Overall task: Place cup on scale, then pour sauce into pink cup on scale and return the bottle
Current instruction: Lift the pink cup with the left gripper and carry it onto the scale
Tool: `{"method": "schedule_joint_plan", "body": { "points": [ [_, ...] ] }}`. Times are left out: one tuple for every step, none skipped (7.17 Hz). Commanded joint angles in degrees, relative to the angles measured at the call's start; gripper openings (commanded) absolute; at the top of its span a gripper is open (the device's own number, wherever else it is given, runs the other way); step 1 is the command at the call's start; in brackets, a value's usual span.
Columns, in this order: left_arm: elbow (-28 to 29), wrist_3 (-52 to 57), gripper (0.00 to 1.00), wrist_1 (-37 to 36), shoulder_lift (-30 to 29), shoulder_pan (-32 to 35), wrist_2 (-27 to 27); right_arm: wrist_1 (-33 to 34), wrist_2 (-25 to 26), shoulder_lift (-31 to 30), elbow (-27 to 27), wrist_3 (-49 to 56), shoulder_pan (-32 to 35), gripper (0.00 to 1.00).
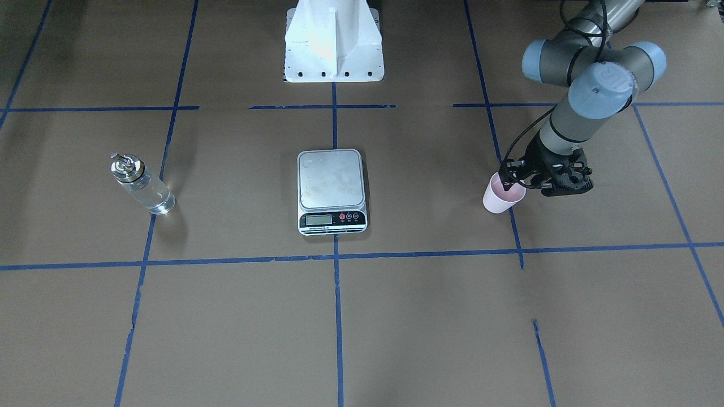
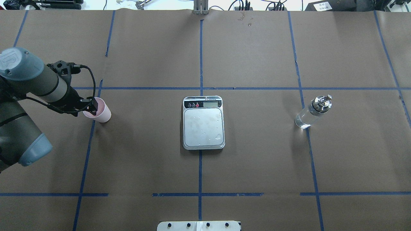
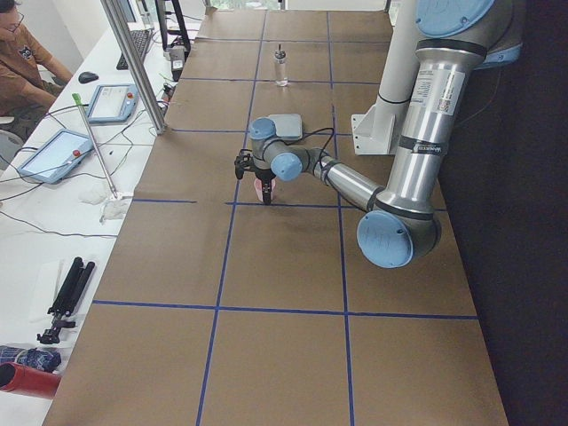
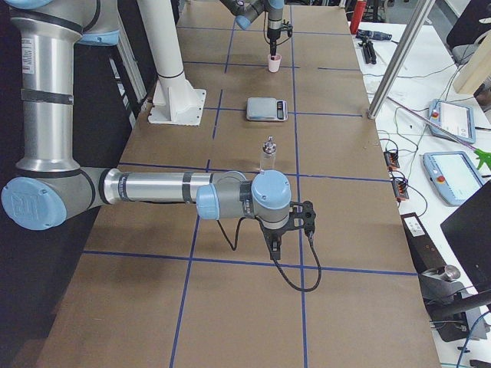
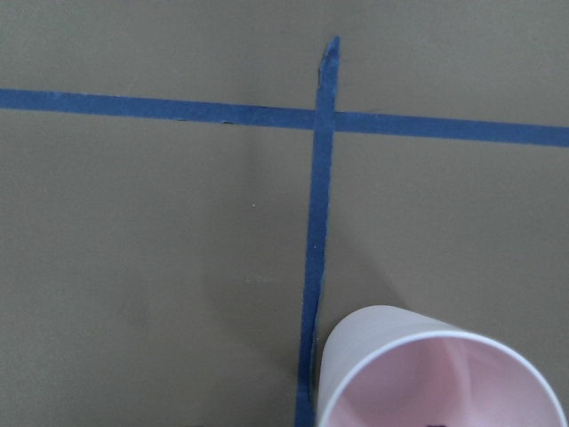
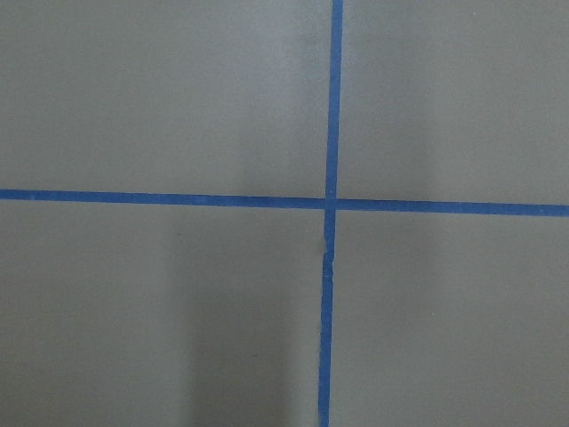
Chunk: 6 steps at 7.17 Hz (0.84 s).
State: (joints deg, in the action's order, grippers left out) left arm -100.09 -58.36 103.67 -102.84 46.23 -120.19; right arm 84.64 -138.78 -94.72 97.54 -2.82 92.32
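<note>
Brown paper covers the table (image 2: 257, 154), which is gridded with blue tape (image 2: 200, 57). The scale (image 2: 203, 123) lies flat at the centre, its platform bare. The left arm (image 2: 29, 80) reaches down well to the scale's left. The right arm (image 4: 153, 188) stretches out low, far to the scale's right. The bottle (image 2: 313, 112) stands upright on the paper, well right of the scale, with clear sauce (image 2: 303, 120) inside. The cup (image 2: 102, 112) stands on the paper, well left of the scale. The left gripper (image 2: 91, 108) straddles the cup's rim, with one finger inside; it does not pinch the wall, though whether it is closing cannot be told. The right gripper (image 4: 276, 244) hangs beyond the bottle from the scale, open, though how far is undeterminable.
</note>
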Motion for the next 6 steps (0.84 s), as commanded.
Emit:
{"method": "schedule_joint_plan", "body": {
  "points": [
    [-0.46, -0.09, 0.0, 0.04, 0.01, 0.0, 0.04, 0.09, 0.09, 0.07, 0.37, 0.01, -0.04, 1.0],
    [-0.98, -0.17, 0.0, -0.05, 0.01, 0.08, -0.22, 0.0, -0.26, 0.07, 0.63, -0.07, 0.05, 1.0],
    [-2.29, -1.22, 0.0, -1.09, 0.18, 0.17, -0.49, 0.09, -0.09, 0.07, 0.98, -0.08, -0.04, 1.0],
    [-5.96, -2.36, 0.0, -4.41, 0.18, 0.52, -0.49, 0.0, -0.09, 0.07, 1.59, -0.6, -0.04, 1.0],
    [-11.83, -2.29, 0.0, -11.84, -0.6, 1.83, -0.4, 0.09, 0.09, 0.33, 3.34, -4.52, -0.39, 1.0],
    [-15.19, -1.59, 0.0, -21.92, -4.7, 3.93, -0.4, 0.35, -0.43, 1.29, 4.05, -6.65, -0.48, 1.0]
  ]
}}
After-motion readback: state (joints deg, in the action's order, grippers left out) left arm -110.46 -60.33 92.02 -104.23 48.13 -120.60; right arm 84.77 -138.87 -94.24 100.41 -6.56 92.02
